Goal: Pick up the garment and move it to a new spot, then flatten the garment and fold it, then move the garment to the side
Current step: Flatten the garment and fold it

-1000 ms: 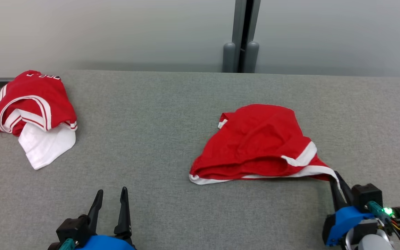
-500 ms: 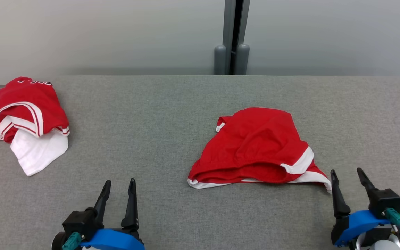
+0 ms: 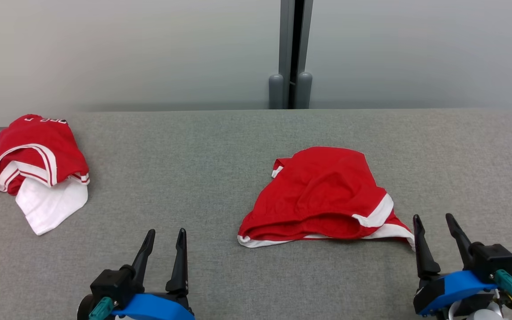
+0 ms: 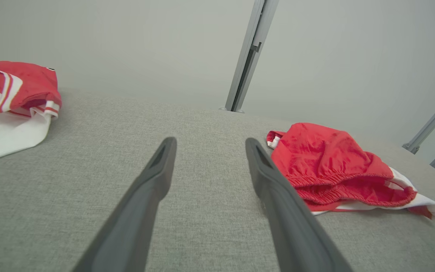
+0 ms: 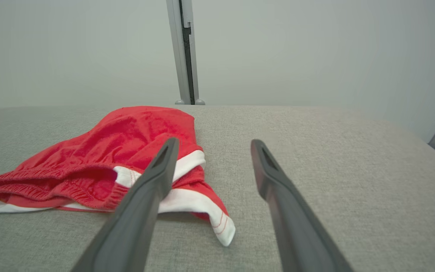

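garment (image 3: 322, 195) | red shorts, white trim | crumpled heap | grey table (image 3: 194, 155), right of centre

Long dark fingers (image 3: 179, 262) on blue mounts (image 3: 451, 284) — teal connectors (image 3: 102, 308).

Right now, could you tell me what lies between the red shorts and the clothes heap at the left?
Only bare grey table lies between the red shorts and the heap, as the head view shows.

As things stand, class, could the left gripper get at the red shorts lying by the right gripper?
Probably yes: the left gripper is open and holds nothing, and bare grey table lies between it and the red shorts.
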